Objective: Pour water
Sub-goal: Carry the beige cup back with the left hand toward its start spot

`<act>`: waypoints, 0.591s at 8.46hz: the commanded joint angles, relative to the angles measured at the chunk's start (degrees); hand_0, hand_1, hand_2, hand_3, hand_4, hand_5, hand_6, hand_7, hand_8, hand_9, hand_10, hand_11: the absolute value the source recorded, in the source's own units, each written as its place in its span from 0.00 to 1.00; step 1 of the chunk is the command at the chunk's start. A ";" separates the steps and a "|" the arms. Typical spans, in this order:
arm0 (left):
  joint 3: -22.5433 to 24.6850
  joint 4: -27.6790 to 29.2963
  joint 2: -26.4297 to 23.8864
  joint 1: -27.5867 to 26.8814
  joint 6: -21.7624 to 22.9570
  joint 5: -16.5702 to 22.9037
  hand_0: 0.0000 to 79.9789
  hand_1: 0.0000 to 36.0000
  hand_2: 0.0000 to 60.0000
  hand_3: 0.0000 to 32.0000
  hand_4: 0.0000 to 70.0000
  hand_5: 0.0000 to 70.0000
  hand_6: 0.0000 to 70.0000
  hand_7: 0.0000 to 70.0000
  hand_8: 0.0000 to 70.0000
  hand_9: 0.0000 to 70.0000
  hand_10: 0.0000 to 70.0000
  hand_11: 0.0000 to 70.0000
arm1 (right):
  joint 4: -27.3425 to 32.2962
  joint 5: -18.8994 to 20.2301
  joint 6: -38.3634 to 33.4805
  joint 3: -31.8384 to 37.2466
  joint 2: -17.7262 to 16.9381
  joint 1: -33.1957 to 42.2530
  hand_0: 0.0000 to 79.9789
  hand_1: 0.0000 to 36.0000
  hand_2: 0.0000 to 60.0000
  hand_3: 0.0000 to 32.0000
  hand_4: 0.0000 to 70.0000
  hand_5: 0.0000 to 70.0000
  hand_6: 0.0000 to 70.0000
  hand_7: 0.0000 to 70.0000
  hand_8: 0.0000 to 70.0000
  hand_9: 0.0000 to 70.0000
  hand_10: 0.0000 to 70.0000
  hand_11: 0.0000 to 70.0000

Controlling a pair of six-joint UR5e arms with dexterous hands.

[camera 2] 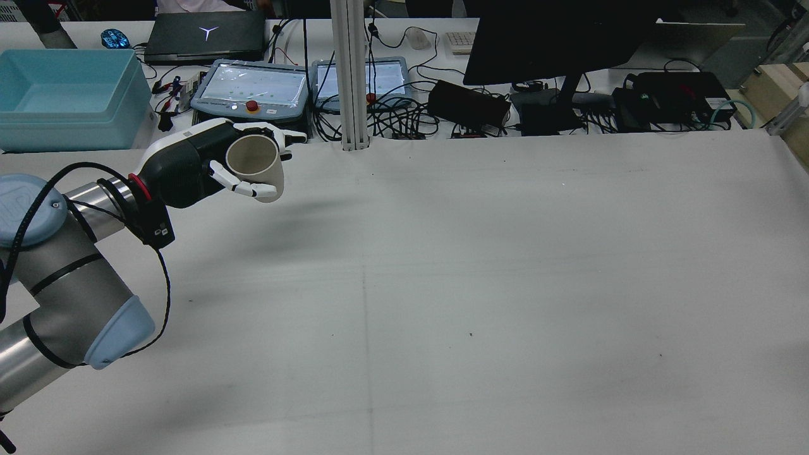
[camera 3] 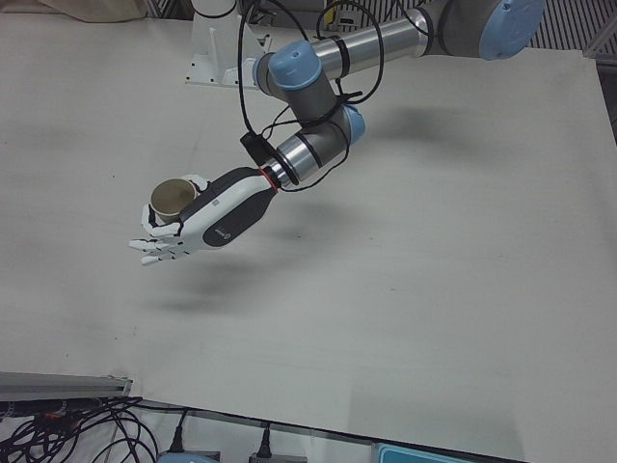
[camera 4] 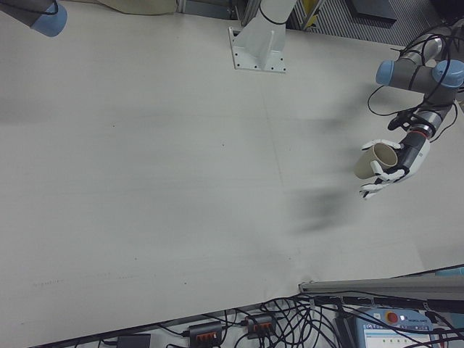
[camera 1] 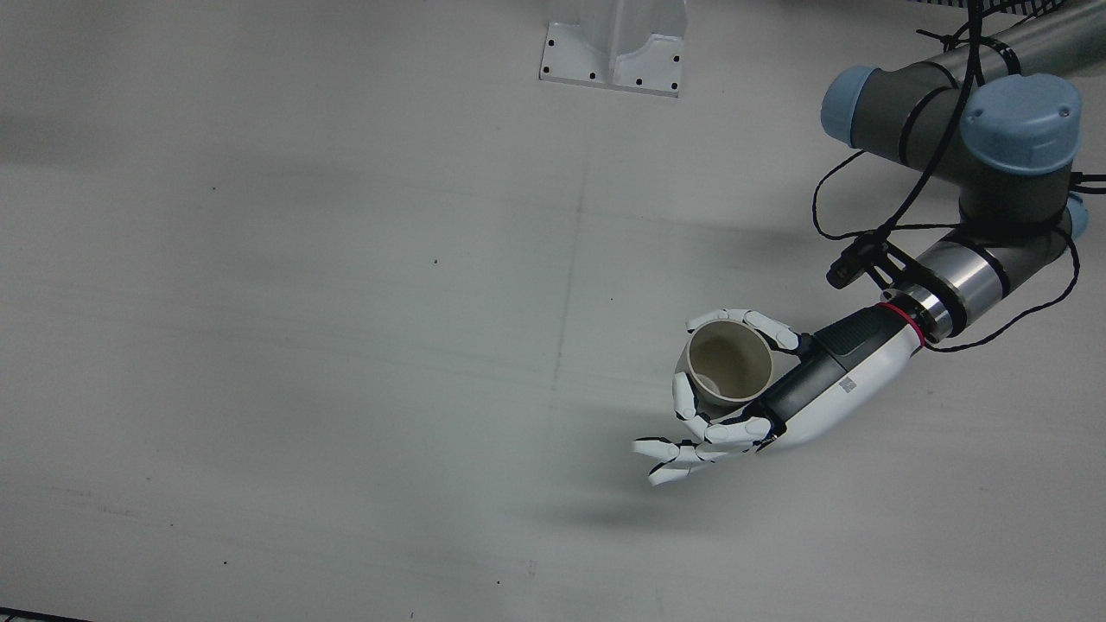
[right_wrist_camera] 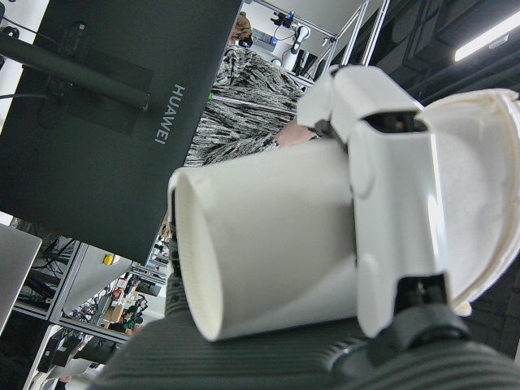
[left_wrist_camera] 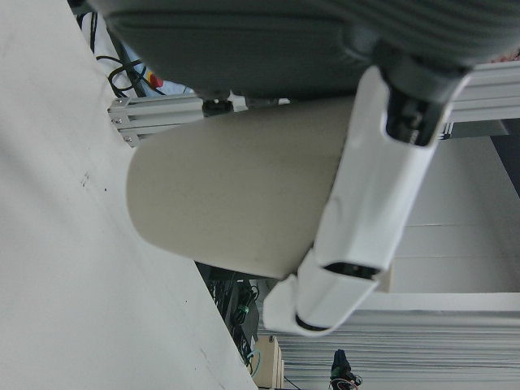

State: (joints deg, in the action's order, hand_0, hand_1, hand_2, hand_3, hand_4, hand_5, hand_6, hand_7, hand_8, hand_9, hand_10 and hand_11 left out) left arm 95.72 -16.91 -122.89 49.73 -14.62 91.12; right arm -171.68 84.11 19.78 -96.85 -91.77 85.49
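My left hand is shut on a beige cup and holds it in the air above the white table, mouth tilted upward. The same cup shows at the far left in the rear view, in that hand, and in the left-front view. The left hand view shows the cup's side under a white finger. My right hand appears only in its own view, shut on a second, white cup lying sideways, with a monitor behind it.
An arm pedestal stands at the table's robot side. Beyond the far edge are a blue bin, two teach pendants, an upright post, a black monitor and tangled cables. A blue arm joint shows at one corner.
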 commanded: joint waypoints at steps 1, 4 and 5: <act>-0.27 2.23 1.41 3.53 0.03 1.34 1.00 1.00 1.00 0.00 0.52 1.00 0.33 0.25 0.19 0.12 0.12 0.24 | 6.34 0.00 -0.70 6.21 -1.31 0.64 1.00 1.00 1.00 0.00 0.48 0.43 1.00 1.00 1.00 1.00 0.60 0.87; -0.79 6.26 7.55 3.71 -0.14 1.34 1.00 1.00 1.00 0.00 0.52 1.00 0.33 0.25 0.19 0.12 0.12 0.24 | 15.47 -0.44 -1.14 16.92 -1.04 0.64 0.99 1.00 1.00 0.00 0.52 0.44 1.00 1.00 1.00 1.00 0.64 0.93; -1.41 8.19 9.40 4.06 -0.15 1.34 1.00 1.00 1.00 0.00 0.52 1.00 0.33 0.25 0.20 0.12 0.13 0.24 | 19.24 -0.53 -1.40 21.57 -0.78 0.55 0.99 1.00 1.00 0.00 0.53 0.44 1.00 1.00 1.00 1.00 0.65 0.95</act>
State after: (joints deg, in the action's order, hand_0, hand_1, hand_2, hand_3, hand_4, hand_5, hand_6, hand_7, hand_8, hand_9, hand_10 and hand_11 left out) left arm 95.22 -12.43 -117.83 53.31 -14.68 92.44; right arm -160.14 83.81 18.74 -84.49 -92.90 86.12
